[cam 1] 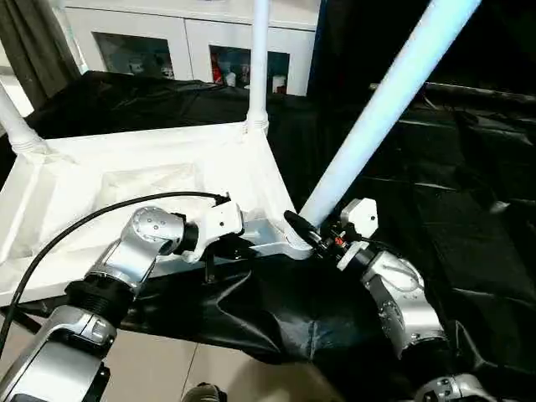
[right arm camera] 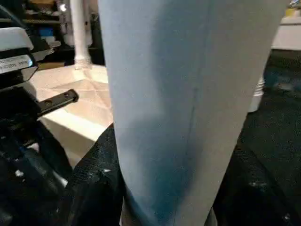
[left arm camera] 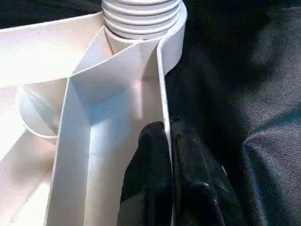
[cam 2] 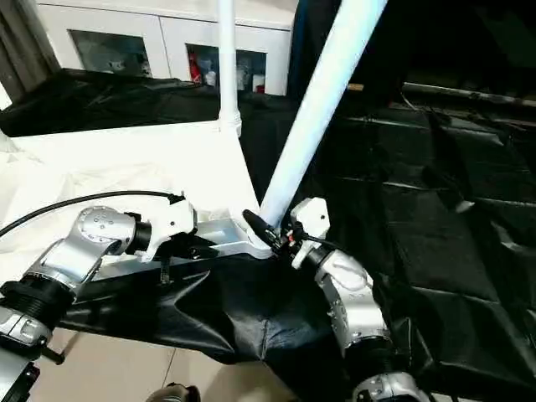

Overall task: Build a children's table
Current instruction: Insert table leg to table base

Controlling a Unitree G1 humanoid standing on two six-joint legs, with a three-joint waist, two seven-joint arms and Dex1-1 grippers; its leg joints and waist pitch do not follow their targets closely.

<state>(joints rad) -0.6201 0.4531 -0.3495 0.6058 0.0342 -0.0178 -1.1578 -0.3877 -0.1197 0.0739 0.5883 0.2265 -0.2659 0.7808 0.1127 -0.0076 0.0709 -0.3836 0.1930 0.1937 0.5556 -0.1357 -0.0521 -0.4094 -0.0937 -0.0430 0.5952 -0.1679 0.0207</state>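
Observation:
The children's table lies upside down, its white ribbed top (cam 1: 159, 180) resting on black cloth. Two white legs stand upright in the far corner sockets (cam 1: 258, 59) (cam 1: 15, 124). A third leg (cam 1: 381, 105) leans up and to the right from the near right corner socket (cam 1: 289, 243). My right gripper (cam 1: 311, 228) is shut on this leg's base, with a black finger (right arm camera: 91, 188) on each side of the tube. My left gripper (left arm camera: 167, 129) is shut on the top's near rim (left arm camera: 163, 84), just beside that corner. The leg's threaded end (left arm camera: 141, 14) sits in the socket.
A white cabinet with glass doors (cam 1: 193, 42) stands behind the work surface. Black cloth (cam 1: 452, 193) covers the surface to the right and hangs over its front edge. Light floor (cam 1: 167, 368) shows below. A black cable (cam 1: 75, 230) loops over my left forearm.

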